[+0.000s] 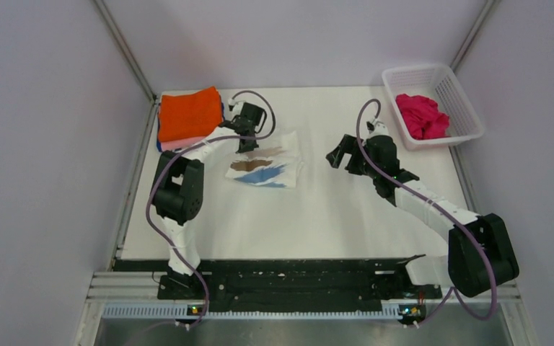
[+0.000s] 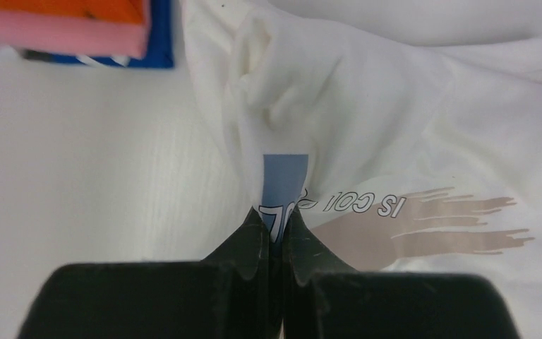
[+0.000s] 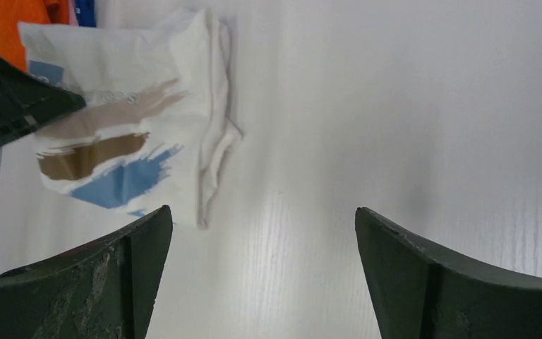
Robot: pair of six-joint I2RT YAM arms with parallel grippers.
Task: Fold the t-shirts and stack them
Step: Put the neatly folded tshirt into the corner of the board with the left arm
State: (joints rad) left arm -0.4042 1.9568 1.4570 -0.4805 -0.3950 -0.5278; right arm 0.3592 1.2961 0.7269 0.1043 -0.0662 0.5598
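Note:
The folded white t-shirt with blue, brown and tan brush strokes (image 1: pixel 267 167) lies on the table left of centre; it also shows in the left wrist view (image 2: pixel 395 141) and the right wrist view (image 3: pixel 123 134). My left gripper (image 1: pixel 249 144) (image 2: pixel 281 226) is shut on the far left edge of this printed shirt, pinching a fold. A stack of folded shirts, orange (image 1: pixel 189 112) on top with pink (image 2: pixel 56 34) and blue (image 2: pixel 157 35) below, sits at the far left corner. My right gripper (image 1: pixel 337 156) (image 3: pixel 262 233) is open and empty above bare table, right of the printed shirt.
A white lattice basket (image 1: pixel 456 94) at the far right holds a crumpled magenta shirt (image 1: pixel 421 115). Walls and frame posts close in the table on the left, far and right sides.

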